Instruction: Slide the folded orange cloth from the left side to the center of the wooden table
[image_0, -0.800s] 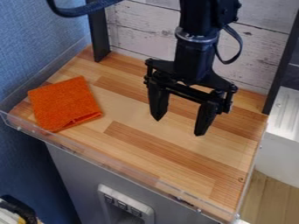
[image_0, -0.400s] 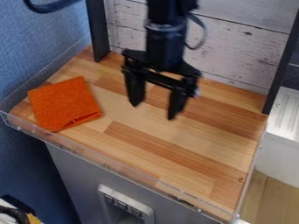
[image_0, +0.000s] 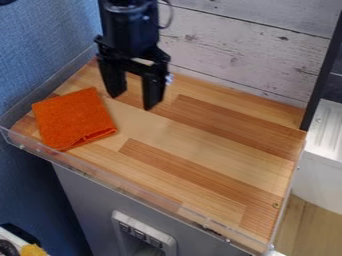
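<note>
A black two-finger tool (image_0: 133, 102) hangs from the black robot arm over the far left part of a light and reddish-brown striped wooden surface (image_0: 207, 132). Its two fingers point down and stand apart, with bare wood visible in the gap between them. The nearest thing to it is an orange, folded, rough-textured cloth (image_0: 72, 119), which lies flat on the left part of the surface, near the tool and to its near left. The cloth sits at a slant, with its folded layers visible along the near right edge.

A clear plastic rim (image_0: 133, 186) runs along the near edge of the surface. Behind the far edge stands a wall of whitewashed wooden planks (image_0: 227, 50) with dark seams and worn patches, and a black upright post (image_0: 322, 75) rises at the far right corner. A textured blue wall (image_0: 43, 50) is on the left. Beneath the near edge is a grey panel (image_0: 83, 200) with a pale grey fitting (image_0: 142, 235) on it. To the right of the surface is a white ridged object (image_0: 326, 130), above a pale wooden floor (image_0: 304, 220).
</note>
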